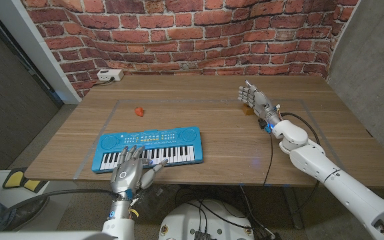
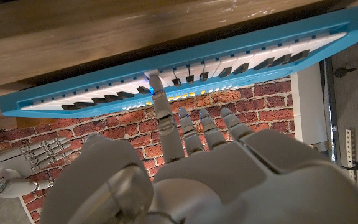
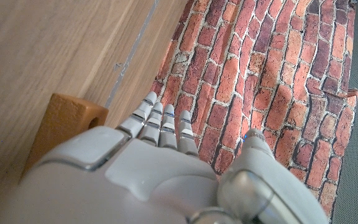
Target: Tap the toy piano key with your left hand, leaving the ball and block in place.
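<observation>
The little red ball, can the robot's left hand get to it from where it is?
Probably yes: the left hand is at the toy piano, and the red ball lies beyond it, with only bare table around it.

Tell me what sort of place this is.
Probably an indoor robot test room: a wooden table against a brick-patterned cloth backdrop, a toy piano laid out as a prop, and cables under the table.
</observation>
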Controlling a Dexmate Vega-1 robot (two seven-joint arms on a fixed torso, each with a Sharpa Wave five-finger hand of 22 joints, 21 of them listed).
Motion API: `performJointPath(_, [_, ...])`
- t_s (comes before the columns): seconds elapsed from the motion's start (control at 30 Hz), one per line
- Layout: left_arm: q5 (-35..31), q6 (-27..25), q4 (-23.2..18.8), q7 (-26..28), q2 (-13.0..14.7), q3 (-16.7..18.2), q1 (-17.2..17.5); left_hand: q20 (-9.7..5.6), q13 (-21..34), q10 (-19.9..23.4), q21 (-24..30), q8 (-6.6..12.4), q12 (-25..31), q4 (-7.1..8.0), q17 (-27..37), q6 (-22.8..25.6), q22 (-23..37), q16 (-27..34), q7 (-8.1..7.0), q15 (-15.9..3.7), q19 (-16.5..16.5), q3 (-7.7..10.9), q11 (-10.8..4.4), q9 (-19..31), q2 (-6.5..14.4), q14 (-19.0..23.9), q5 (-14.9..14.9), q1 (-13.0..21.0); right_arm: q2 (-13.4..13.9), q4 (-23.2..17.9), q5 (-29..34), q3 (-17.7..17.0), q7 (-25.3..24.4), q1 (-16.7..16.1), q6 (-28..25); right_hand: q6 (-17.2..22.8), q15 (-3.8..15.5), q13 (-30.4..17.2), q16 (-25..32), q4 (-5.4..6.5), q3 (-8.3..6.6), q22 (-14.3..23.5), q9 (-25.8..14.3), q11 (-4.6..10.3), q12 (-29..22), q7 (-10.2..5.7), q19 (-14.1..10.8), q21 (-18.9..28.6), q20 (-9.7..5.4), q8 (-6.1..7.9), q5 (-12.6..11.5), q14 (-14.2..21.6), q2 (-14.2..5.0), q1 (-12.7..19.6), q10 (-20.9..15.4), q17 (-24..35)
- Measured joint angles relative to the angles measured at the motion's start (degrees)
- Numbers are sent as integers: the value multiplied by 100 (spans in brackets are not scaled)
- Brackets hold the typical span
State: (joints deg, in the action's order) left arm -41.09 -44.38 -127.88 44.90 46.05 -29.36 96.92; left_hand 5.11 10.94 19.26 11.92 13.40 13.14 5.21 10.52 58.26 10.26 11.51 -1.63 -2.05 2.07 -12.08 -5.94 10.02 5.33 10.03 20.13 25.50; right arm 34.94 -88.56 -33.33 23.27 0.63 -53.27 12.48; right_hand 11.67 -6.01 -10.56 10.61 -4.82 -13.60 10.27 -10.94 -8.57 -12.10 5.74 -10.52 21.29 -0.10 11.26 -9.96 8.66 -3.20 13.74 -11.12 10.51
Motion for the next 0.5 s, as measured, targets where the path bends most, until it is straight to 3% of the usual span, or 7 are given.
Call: performJointPath(0.5, [142, 79, 29, 37, 51, -10, -18, -10, 0, 61, 0, -25, 0, 16, 0, 42, 0, 0, 43, 0, 9, -16, 20, -3, 29, 0, 0, 28, 39, -80, -6, -42, -30, -89, 43, 0, 0, 0, 0, 0, 0, 0, 0, 0, 0, 0, 1, 0, 0, 0, 0, 0, 0, 0, 0, 0])
